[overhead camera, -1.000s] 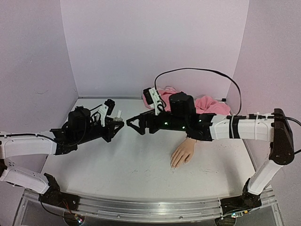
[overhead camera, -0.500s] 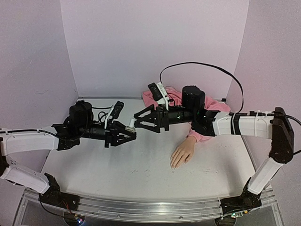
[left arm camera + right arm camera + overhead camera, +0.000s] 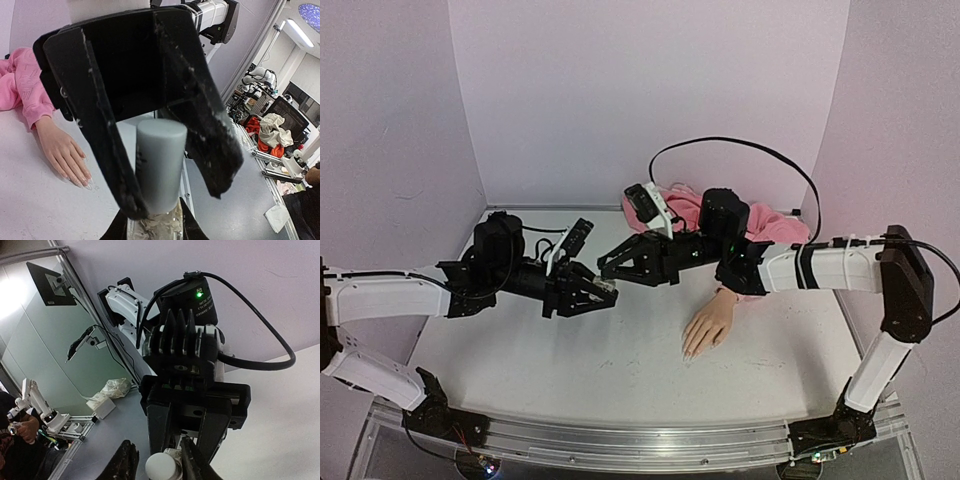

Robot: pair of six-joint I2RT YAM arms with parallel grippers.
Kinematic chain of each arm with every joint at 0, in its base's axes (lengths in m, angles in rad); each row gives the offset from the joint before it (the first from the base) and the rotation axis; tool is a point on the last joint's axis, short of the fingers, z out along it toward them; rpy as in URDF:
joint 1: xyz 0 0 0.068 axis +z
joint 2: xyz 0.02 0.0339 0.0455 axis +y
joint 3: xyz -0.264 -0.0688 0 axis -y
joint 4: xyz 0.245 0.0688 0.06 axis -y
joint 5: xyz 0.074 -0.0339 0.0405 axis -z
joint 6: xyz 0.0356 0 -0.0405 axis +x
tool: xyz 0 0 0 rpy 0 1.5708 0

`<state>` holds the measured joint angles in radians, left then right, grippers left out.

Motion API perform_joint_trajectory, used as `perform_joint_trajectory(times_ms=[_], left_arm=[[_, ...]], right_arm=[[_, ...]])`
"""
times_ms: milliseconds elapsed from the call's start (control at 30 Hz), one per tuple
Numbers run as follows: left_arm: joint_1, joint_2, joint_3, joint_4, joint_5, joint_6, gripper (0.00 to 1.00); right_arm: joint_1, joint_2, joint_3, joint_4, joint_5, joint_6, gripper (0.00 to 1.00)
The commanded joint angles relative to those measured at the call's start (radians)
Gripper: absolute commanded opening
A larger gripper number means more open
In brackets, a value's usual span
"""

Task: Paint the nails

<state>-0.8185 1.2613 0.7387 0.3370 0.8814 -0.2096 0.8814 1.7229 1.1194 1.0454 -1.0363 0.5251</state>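
Note:
My left gripper (image 3: 600, 292) is shut on a small clear bottle (image 3: 159, 229) and holds it above the table's middle. Its pale cap (image 3: 161, 165) points at my right gripper (image 3: 608, 263). In the left wrist view the right gripper's black fingers (image 3: 102, 135) straddle the cap; one touches it and the other stands a little apart. The right wrist view shows the cap (image 3: 162, 468) between my own fingertips, with a gap on the left side. The beige mannequin hand (image 3: 710, 325) lies palm down to the right, its nails (image 3: 688, 351) (image 3: 80, 181) pointing at the near edge.
A pink hoodie (image 3: 765, 225) is bunched at the back right, its sleeve running to the mannequin wrist. A black cable (image 3: 740, 148) arcs above the right arm. Pale walls close the white table (image 3: 620, 375) on three sides. A metal rail (image 3: 640, 438) runs along the near edge.
The left arm carried the bottle right and forward. The right gripper came down to meet it, and its jaws, still open, now straddle the cap.

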Motion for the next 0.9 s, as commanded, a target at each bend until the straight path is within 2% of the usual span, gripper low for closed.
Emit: perform_joint_trajectory(times_ms=[0,267,367,400,467,500,567,600,667,733,800,833,867], left_arm=[[-0.004,-0.001,0.064,0.065,0.039,0.013,0.0],[-0.004,-0.018,0.055,0.065,-0.01,0.041,0.0],[-0.005,-0.037,0.049,0.064,-0.117,0.07,0.0],[-0.004,-0.041,0.048,0.056,-0.206,0.082,0.0],[-0.004,-0.063,0.039,0.033,-0.421,0.101,0.0],[-0.005,-0.07,0.036,0.016,-0.551,0.105,0.0],[-0.018,-0.064,0.059,-0.061,-0.86,0.123,0.0],[-0.032,-0.053,0.078,-0.091,-0.975,0.149,0.0],[-0.089,-0.025,0.112,-0.107,-1.142,0.243,0.0],[-0.112,0.0,0.137,-0.105,-1.155,0.274,0.0],[-0.113,0.022,0.153,-0.105,-1.113,0.277,0.0],[-0.113,0.029,0.157,-0.105,-1.098,0.281,0.0],[-0.113,0.031,0.154,-0.106,-1.089,0.281,0.0]], right_arm=[[0.015,0.016,0.052,0.105,-0.054,0.032,0.27],[0.027,0.023,0.036,0.116,-0.036,0.036,0.0],[0.036,0.027,0.018,0.116,-0.005,0.041,0.0],[0.04,0.026,0.008,0.114,0.024,0.041,0.0],[0.05,0.022,-0.006,0.085,0.174,0.052,0.0],[0.062,0.018,-0.001,-0.009,0.31,0.041,0.0],[0.115,0.014,0.053,-0.28,0.685,0.015,0.0],[0.143,0.019,0.093,-0.378,0.859,0.057,0.0],[0.182,0.031,0.115,-0.432,1.001,0.123,0.0],[0.215,0.029,0.14,-0.465,1.091,0.119,0.0],[0.216,0.017,0.147,-0.472,1.085,0.089,0.0],[0.2,0.004,0.142,-0.47,1.067,0.074,0.03],[0.174,-0.01,0.134,-0.463,1.011,0.059,0.14]])
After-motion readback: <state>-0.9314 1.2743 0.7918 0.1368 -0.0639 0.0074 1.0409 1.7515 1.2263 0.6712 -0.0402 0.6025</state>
